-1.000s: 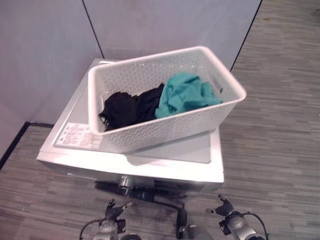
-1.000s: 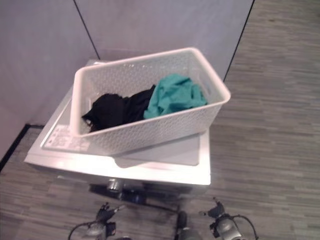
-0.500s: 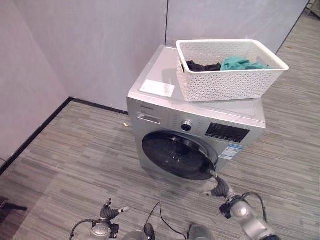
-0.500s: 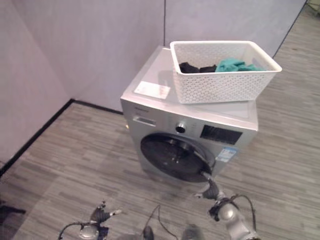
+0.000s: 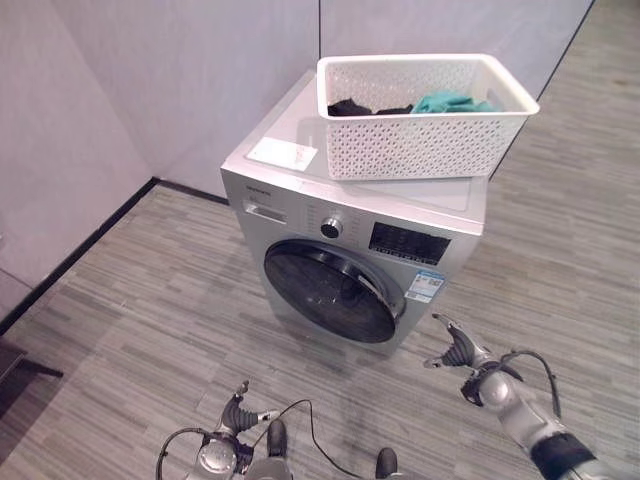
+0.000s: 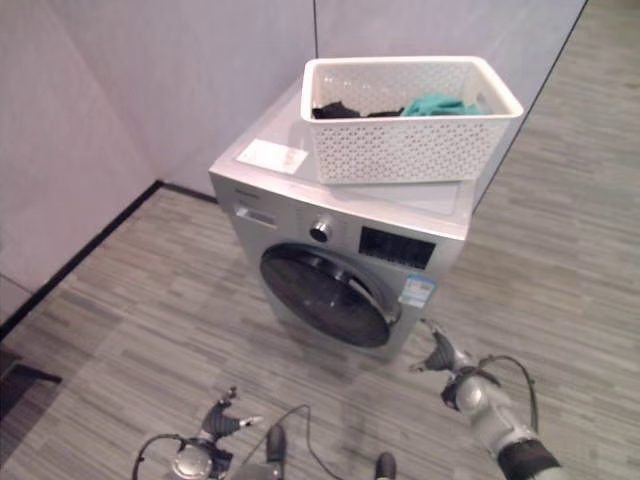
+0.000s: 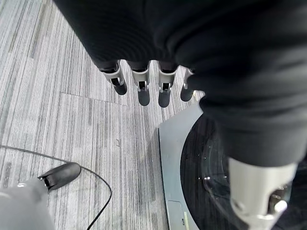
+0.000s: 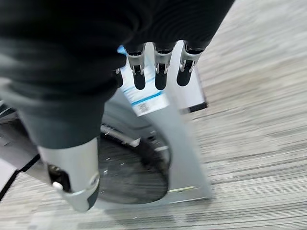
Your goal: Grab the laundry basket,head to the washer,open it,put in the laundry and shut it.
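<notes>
White laundry basket [image 5: 425, 118] with black and teal clothes sits atop the washer [image 5: 350, 235], upper centre; round door [image 5: 332, 292] ajar. Right hand [image 5: 457, 352], lower right, and left hand [image 5: 234, 417], bottom, are open and empty

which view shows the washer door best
The left eye view: the whole round dark washer door faces the camera, slightly open, below the laundry basket. The right eye view shows it much the same. The left wrist view catches one curved edge of the glass past the left hand; the right wrist view shows its lower part, blurred.
</notes>
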Controlling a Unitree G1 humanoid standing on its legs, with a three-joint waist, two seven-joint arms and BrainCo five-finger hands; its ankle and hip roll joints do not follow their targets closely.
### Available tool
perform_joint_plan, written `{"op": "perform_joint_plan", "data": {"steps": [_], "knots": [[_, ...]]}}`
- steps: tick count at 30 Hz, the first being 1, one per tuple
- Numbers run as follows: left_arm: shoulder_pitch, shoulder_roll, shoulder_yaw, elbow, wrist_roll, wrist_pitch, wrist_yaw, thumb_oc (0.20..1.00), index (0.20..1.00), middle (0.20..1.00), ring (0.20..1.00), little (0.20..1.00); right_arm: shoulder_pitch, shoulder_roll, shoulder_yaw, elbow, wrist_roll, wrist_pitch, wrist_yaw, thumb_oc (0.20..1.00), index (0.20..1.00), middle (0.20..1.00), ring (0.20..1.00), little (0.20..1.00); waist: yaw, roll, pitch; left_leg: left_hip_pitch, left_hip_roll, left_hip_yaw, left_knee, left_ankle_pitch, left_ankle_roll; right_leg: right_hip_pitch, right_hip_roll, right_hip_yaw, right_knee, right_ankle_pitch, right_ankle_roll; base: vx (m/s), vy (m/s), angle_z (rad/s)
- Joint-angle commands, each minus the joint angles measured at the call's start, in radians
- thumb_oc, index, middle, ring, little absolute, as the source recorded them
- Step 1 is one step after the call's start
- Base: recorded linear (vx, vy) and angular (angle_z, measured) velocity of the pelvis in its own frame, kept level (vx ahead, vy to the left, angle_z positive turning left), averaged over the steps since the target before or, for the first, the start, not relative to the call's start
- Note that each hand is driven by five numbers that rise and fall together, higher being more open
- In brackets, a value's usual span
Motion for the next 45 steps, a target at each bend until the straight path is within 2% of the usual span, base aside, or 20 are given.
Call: {"op": "perform_joint_plan", "data": {"steps": [1,11,19,25,26,31,36,40,41,43,45], "knots": [[-0.09,0.062,0.006,-0.01,-0.054,-0.053,0.002,1.0,1.0,1.0,1.0,1.0,-0.118,0.053,0.008,0.034,0.028,-0.015,-0.056,1.0,1.0,1.0,1.0,1.0,0.01,-0.076,0.042,0.061,-0.025,-0.003,0.049,-0.151,-0.008,-0.074,-0.094,0.02,0.015,-0.007,0.03,-0.03,0.001,0.09],[-0.101,0.048,-0.011,0.017,-0.066,-0.054,0.014,1.0,1.0,1.0,1.0,1.0,-0.176,0.106,0.048,0.073,0.059,-0.011,-0.072,1.0,1.0,1.0,1.0,1.0,0.015,-0.054,0.073,0.03,-0.033,-0.006,0.046,-0.137,-0.004,-0.116,-0.097,0.027,0.02,0.004,0.025,-0.02,0.009,0.05],[-0.118,0.059,-0.01,-0.007,-0.141,-0.087,0.023,1.0,1.0,1.0,1.0,1.0,-0.329,0.101,0.05,0.145,0.075,-0.017,-0.149,1.0,1.0,1.0,1.0,1.0,0.029,-0.021,0.123,-0.05,-0.051,0.004,0.072,-0.122,-0.007,-0.198,-0.113,0.039,0.039,0.023,0.023,-0.06,0.029,-0.03],[-0.142,0.064,-0.026,-0.028,-0.169,-0.115,0.028,1.0,1.0,1.0,1.0,1.0,-0.452,0.061,0.11,0.202,0.031,-0.036,-0.166,1.0,1.0,1.0,1.0,1.0,0.04,0.018,0.163,-0.116,-0.067,0.007,0.085,-0.103,-0.014,-0.258,-0.135,0.046,0.057,0.034,0.025,-0.06,0.024,0.0],[-0.152,0.066,-0.037,-0.042,-0.19,-0.13,0.032,1.0,1.0,1.0,1.0,1.0,-0.531,0.045,0.153,0.267,0.02,-0.049,-0.166,1.0,1.0,1.0,1.0,1.0,0.052,0.039,0.179,-0.139,-0.07,0.008,0.09,-0.096,-0.017,-0.284,-0.143,0.051,0.061,0.04,0.027,-0.09,0.034,-0.06],[-0.187,0.062,-0.046,-0.057,-0.238,-0.155,0.046,1.0,1.0,1.0,1.0,1.0,-0.675,0.064,0.232,0.384,0.027,-0.055,-0.157,1.0,1.0,1.0,1.0,1.0,0.074,0.065,0.193,-0.177,-0.068,0.026,0.089,-0.08,-0.025,-0.32,-0.146,0.058,0.039,0.054,0.032,-0.03,0.015,-0.04],[-0.199,0.029,-0.017,-0.064,-0.32,-0.147,0.068,1.0,1.0,1.0,1.0,1.0,-0.581,0.221,0.234,0.293,0.1,-0.055,-0.15,1.0,1.0,1.0,1.0,1.0,0.068,0.061,0.194,-0.175,-0.058,0.025,0.083,-0.076,-0.026,-0.316,-0.134,0.058,0.029,0.055,0.026,0.01,-0.032,-0.08],[-0.204,0.026,-0.011,-0.081,-0.331,-0.147,0.083,1.0,1.0,1.0,1.0,1.0,-0.54,0.325,0.232,0.332,0.133,-0.056,-0.163,1.0,1.0,1.0,1.0,1.0,0.072,0.058,0.19,-0.167,-0.054,0.023,0.084,-0.08,-0.026,-0.304,-0.129,0.052,0.024,0.053,0.025,0.0,-0.005,-0.01],[-0.212,0.023,-0.009,-0.076,-0.328,-0.142,0.103,1.0,1.0,1.0,1.0,1.0,-0.507,0.401,0.227,0.371,0.182,-0.054,-0.17,1.0,1.0,1.0,1.0,1.0,0.075,0.054,0.186,-0.157,-0.049,0.024,0.081,-0.082,-0.027,-0.293,-0.127,0.044,0.023,0.05,0.025,0.03,-0.029,-0.06],[-0.214,0.023,-0.01,-0.058,-0.314,-0.127,0.124,1.0,1.0,1.0,1.0,1.0,-0.475,0.471,0.235,0.398,0.236,-0.052,-0.171,1.0,1.0,1.0,1.0,1.0,0.078,0.046,0.178,-0.142,-0.042,0.026,0.077,-0.084,-0.029,-0.278,-0.122,0.037,0.024,0.045,0.023,0.03,-0.023,-0.06],[-0.214,0.021,-0.011,-0.04,-0.307,-0.116,0.133,1.0,1.0,1.0,1.0,1.0,-0.453,0.5,0.241,0.407,0.269,-0.052,-0.171,1.0,1.0,1.0,1.0,1.0,0.079,0.042,0.175,-0.133,-0.037,0.027,0.076,-0.085,-0.03,-0.269,-0.12,0.033,0.024,0.041,0.023,0.02,-0.008,-0.01]]}}
